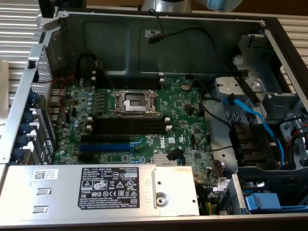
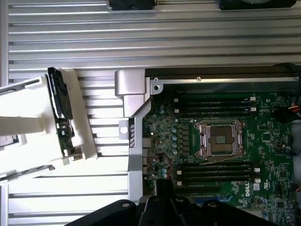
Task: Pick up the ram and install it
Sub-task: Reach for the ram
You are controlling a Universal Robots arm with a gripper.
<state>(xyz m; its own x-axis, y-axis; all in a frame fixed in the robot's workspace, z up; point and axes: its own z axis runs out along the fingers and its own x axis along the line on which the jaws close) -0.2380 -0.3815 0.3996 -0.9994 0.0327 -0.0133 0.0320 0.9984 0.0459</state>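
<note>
The ram (image 2: 64,123) is a green stick with black chips. It stands on edge in a white holder (image 2: 28,125) on the ribbed table, outside the open computer case. My gripper (image 2: 165,194) shows as a black body, shut, with nothing seen in it. It hangs high over the motherboard's (image 1: 183,103) edge, well apart from the ram. Long black slots with white end clips (image 2: 214,170) lie on both sides of the CPU socket (image 2: 220,140). The same slots (image 1: 129,126) and a blue slot (image 1: 103,147) appear in the exterior view, with no stick in them.
A silver power supply (image 1: 96,190) with a black label covers the case's near side. Blue cables (image 1: 250,118) and a drive cage fill the exterior view's right. The case's metal walls (image 1: 144,43) rise around the board. The ribbed metal table (image 2: 141,42) surrounds the case.
</note>
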